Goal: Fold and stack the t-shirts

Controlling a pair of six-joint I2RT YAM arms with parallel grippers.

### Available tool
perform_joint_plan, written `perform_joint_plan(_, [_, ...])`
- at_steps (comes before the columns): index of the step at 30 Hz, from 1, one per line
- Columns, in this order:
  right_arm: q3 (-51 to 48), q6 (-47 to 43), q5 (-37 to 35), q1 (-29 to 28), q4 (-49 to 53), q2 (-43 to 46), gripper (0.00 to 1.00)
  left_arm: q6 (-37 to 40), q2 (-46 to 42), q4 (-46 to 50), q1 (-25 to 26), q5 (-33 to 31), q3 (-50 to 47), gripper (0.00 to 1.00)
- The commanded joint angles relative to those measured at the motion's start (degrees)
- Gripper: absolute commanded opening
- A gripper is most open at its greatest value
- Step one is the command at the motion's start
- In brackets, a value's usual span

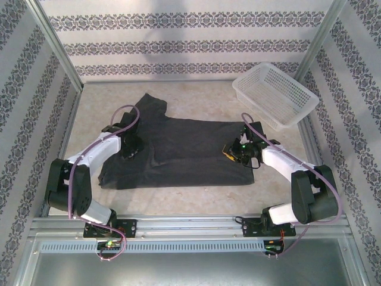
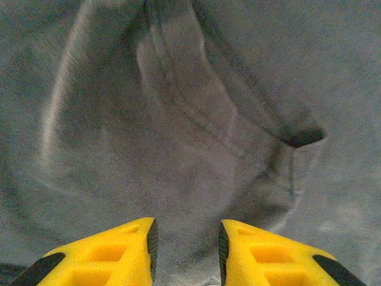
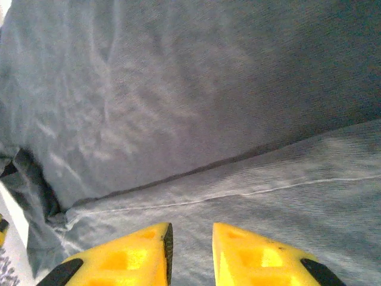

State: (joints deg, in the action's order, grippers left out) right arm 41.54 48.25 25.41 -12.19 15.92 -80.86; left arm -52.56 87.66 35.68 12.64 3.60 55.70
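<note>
Top external view has one dark charcoal t-shirt [image 1: 178,149] spread across the middle of the pale table [image 1: 196,98], no print visible, with a short sleeve pointing toward the upper left and its lower edge running fairly straight along the bottom of the cloth. A white mesh basket [image 1: 275,94] stands apart from it in the upper right. The left end effector [image 1: 130,152] sits over the shirt's left part and the right end effector [image 1: 235,154] over its right edge. In the left wrist view the cloth reads soft and grey, rumpled into ridges, with a stitched hem curling into a small dark opening at centre right; the yellow fingers of the left end effector [image 2: 186,229] stand narrowly apart at the bottom. In the right wrist view one layer lies folded over another, a stitched line crossing the lower half; the right end effector [image 3: 191,232] also shows a narrow gap. Whether either pinches cloth I cannot tell.
</note>
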Motion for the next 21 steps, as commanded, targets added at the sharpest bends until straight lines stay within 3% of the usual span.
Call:
perform_joint_plan(1, [0.9,0.3,-2.2,0.1,2.5,-0.9,0.26,0.9,3.6,-8.2,0.4,5.6,1.4,0.33])
perform_joint_plan(10, [1.5,0.5,-2.1,0.1,2.9,0.1,0.25,4.8,13.0,-10.0,2.9,6.0,6.1,0.32])
perform_joint_plan(14, [0.4,0.6,-1.9,0.1,2.7,1.2,0.26,5.1,14.8,-11.6,5.0,6.4,6.8,0.22])
perform_joint_plan(18, [-0.3,0.6,-1.5,0.2,2.3,1.1,0.26,6.9,16.4,-9.0,7.3,5.3,9.2,0.06])
perform_joint_plan(21, [-0.3,0.7,-1.2,0.2,2.2,0.5,0.26,7.6,18.0,-7.3,8.1,5.2,9.5,0.03])
